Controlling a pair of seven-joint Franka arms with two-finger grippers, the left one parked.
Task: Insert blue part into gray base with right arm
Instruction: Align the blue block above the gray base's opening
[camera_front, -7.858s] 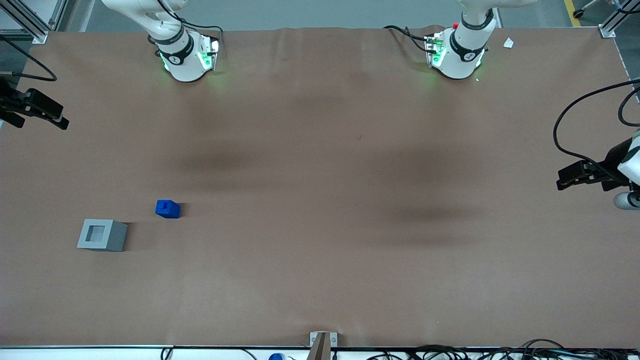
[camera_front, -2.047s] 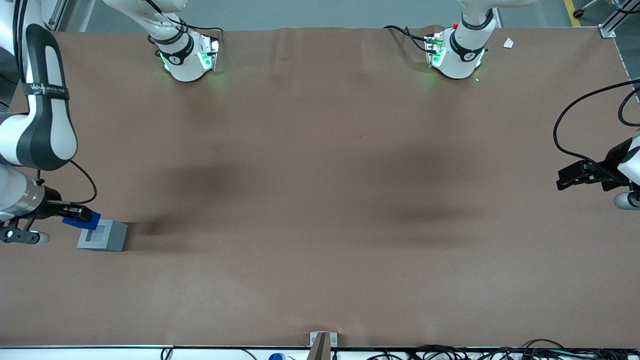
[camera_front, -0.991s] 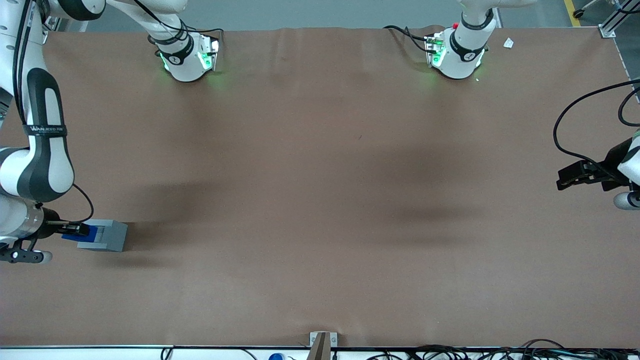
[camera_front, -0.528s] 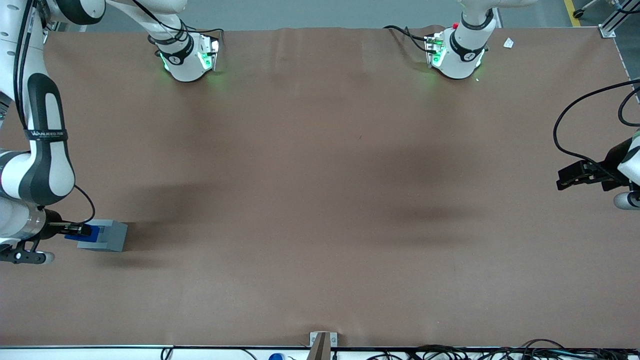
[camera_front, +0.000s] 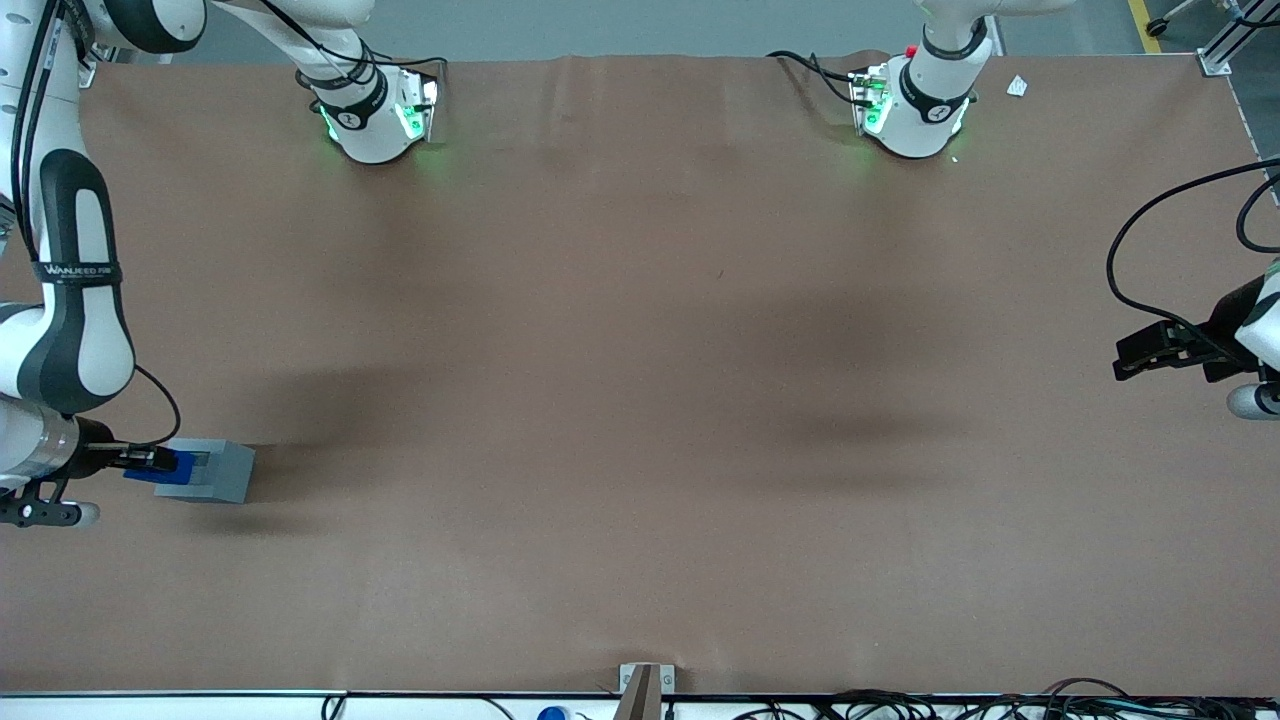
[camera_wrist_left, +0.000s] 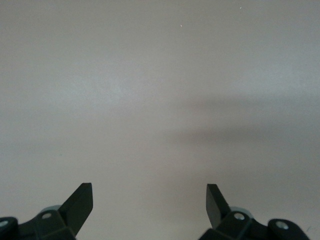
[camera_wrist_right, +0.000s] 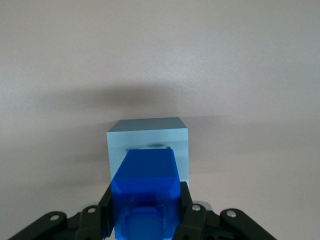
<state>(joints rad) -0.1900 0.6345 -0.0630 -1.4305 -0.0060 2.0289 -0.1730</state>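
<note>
tool (camera_front: 150, 461) w/ blue part (camera_front: 165, 468) over gray base (camera_front: 225, 472)

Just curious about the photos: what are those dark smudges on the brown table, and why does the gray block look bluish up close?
Front view: the smudges are soft shadows on the table, one beside the gray block. Right wrist view: the block looks pale blue, probably a color cast; the end effector grips the blue piece, which is slightly blurred.
</note>
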